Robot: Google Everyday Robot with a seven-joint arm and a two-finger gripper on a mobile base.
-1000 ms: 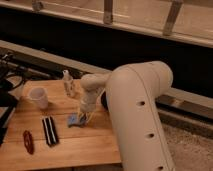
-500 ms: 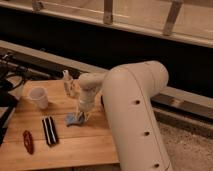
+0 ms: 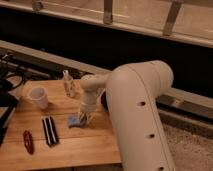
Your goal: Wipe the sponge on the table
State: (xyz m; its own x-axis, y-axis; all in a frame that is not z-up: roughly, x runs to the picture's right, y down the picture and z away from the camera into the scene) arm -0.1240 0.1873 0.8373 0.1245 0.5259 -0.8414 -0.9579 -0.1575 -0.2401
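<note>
The small blue sponge (image 3: 75, 121) lies on the light wooden table (image 3: 75, 145), near its middle. My gripper (image 3: 85, 117) comes down from the white arm and sits right at the sponge's right edge, touching or pressing on it. The big white arm casing fills the right half of the view and hides the table's right side.
A white cup (image 3: 39, 97) stands at the back left. A small clear bottle (image 3: 68, 84) stands behind the gripper. A black-and-white striped block (image 3: 49, 130) and a red object (image 3: 28, 141) lie at the front left. Dark gear borders the table's left edge.
The gripper and the sponge have stayed in place over the last second.
</note>
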